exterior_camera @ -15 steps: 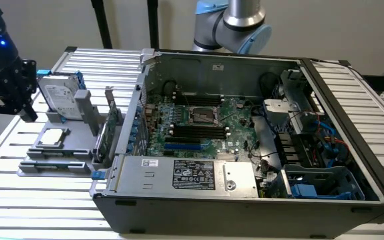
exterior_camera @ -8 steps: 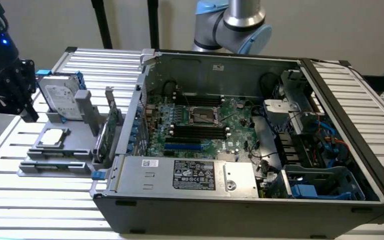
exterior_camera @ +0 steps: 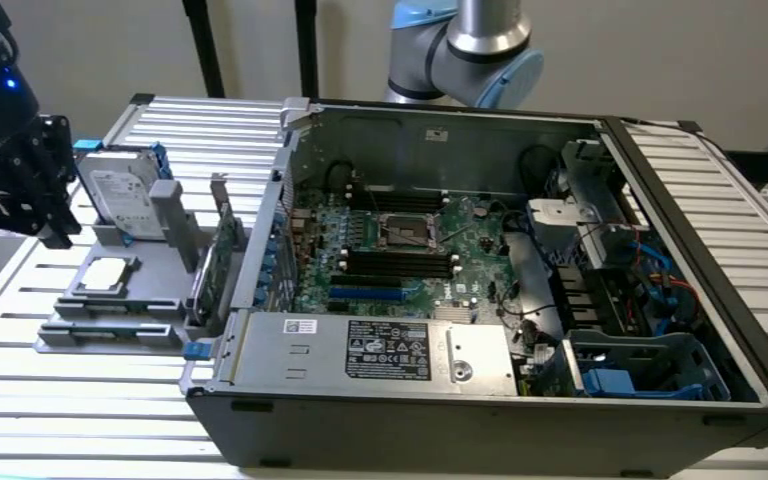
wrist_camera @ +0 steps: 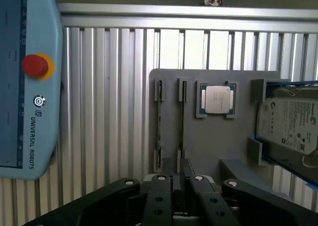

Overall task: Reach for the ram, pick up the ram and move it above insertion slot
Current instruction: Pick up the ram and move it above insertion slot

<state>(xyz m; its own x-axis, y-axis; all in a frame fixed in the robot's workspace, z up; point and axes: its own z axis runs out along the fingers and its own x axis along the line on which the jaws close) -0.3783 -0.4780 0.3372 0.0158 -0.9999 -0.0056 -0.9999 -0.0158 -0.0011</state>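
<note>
Nearest, hand (wrist_camera: pixel 180 186) over the grey holder (wrist_camera: pixel 208 146), whether gripper is open or shut impossible to tell, nothing visible in it; just beyond, ram (wrist_camera: pixel 159 119) on edge in a holder slot, long axis parallel to bench (wrist_camera: pixel 109 112) slats; farther, processor chip (wrist_camera: pixel 217 99).

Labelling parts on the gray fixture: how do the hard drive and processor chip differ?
The hard drive stands propped up; the processor chip lies flat. The hard drive is far larger than the processor chip. The hard drive carries a printed label; the processor chip shows plain metal. Both sit on the gray fixture.
</note>
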